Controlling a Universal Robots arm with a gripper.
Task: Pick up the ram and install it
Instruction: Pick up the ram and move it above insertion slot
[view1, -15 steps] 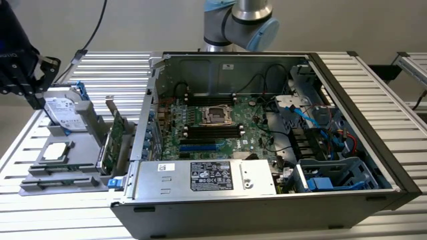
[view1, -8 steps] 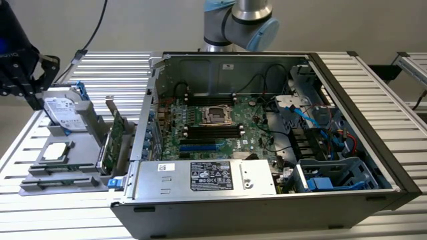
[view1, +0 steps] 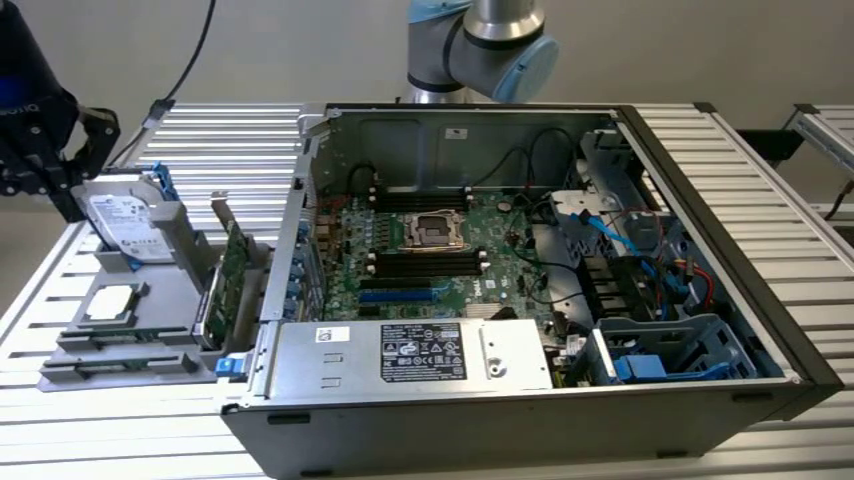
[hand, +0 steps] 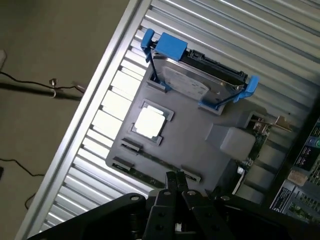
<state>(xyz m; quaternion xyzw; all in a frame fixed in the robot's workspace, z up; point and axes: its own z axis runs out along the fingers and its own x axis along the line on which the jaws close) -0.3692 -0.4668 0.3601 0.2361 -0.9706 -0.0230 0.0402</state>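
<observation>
The ram (hand: 157, 161) is a thin green stick lying in a slot along one edge of the grey parts holder (hand: 195, 135). In the exterior view the ram (view1: 120, 338) rests near the front of the holder (view1: 80, 375), at the exterior view's left. My gripper (hand: 176, 178) is shut, with its black fingertips pressed together and nothing between them. It hovers well above the holder, tips in line with the ram's edge. From outside, the dark gripper (view1: 54, 165) hangs above the holder at the far left.
The holder also carries a hard drive in a blue bracket (hand: 192, 82), a silver CPU (hand: 149, 122) and an upright green expansion card (view1: 230, 290). The open computer case (view1: 787, 330) lies beside it, showing its motherboard and black memory slots (view1: 424, 262). Cables (hand: 30, 87) run past the table edge.
</observation>
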